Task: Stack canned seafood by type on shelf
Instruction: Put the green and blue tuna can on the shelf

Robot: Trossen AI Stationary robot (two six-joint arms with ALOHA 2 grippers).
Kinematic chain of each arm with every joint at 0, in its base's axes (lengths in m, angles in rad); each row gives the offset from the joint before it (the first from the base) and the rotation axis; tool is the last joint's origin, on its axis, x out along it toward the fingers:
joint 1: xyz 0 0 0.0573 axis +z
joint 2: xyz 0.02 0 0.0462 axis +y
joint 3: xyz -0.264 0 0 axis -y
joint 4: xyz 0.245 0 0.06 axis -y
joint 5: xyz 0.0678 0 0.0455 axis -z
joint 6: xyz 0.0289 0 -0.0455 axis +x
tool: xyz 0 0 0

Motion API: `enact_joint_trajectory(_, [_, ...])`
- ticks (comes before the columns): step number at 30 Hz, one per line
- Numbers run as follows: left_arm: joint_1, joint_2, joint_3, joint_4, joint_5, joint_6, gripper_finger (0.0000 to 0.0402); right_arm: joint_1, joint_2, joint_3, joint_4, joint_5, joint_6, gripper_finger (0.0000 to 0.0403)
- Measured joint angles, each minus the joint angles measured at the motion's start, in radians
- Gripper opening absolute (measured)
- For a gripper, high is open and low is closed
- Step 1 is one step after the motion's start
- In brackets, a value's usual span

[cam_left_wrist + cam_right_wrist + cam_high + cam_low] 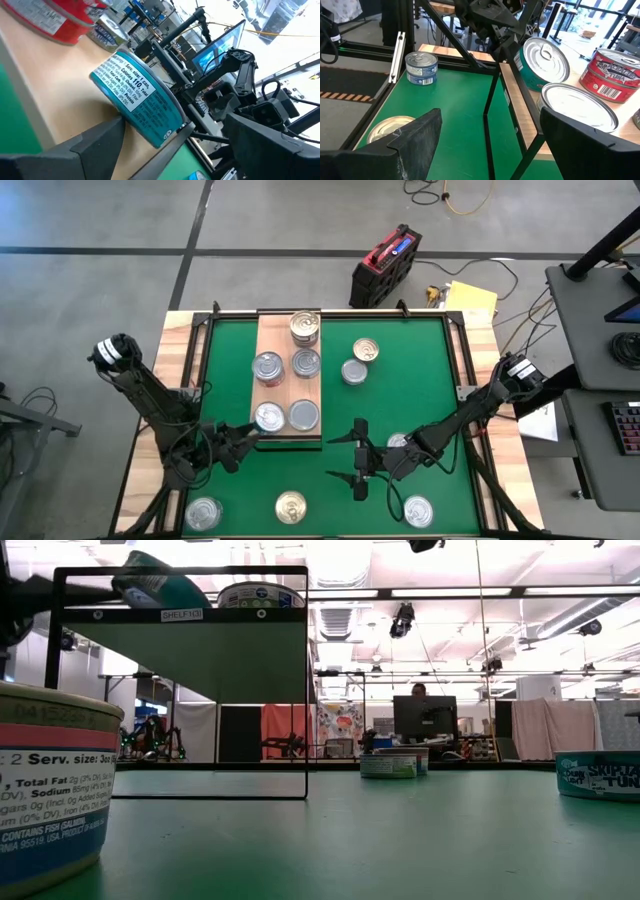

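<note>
Metal tins of this kind, small round flat cans with pull-tab lids, are judged rigid, moderately heavy for their size and slick on the printed side wall; the soundest hold is across the diameter on the side wall, low enough that the lid rim does not slip past the pads. Tins, some stacked, sit at five spots on the light wooden shelf board (275, 330): a gold-lidded tin (305, 327) at the far end, two silver-lidded tins in the middle row (268, 367) and two at the near end (303, 415). Two further tins (365, 351) rest on the green table mat (420, 380) just right of the board, and three remain along the near edge, among them a gold-lidded tin (290, 507) between the arms. The left gripper (247, 439) stands with fingers apart at the near left corner of the board, facing the teal-labelled tin (137, 98) there without clamping it. The right gripper (357, 459) hovers over the mat just off the board's near right corner, fingers likewise spread and empty. No enclosing container is present; the board serves as the only receiving surface.
</note>
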Motion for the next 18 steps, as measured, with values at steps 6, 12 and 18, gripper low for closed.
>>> enact_joint_trajectory(6, [0.000, -0.002, 0.024, -0.002, -0.004, 0.068, 0.0327, 0.000, 0.000, 0.000, -0.001, 0.000, 0.000, 0.0329])
enact_joint_trajectory(12, [0.000, -0.002, 0.024, -0.003, -0.004, 0.056, 0.0327, 0.000, 0.000, 0.000, -0.003, 0.000, -0.001, 0.0329])
enact_joint_trajectory(18, [0.010, -0.003, 0.003, -0.008, -0.003, 0.071, 0.0327, 0.000, 0.000, 0.000, -0.011, 0.000, 0.000, 0.0329])
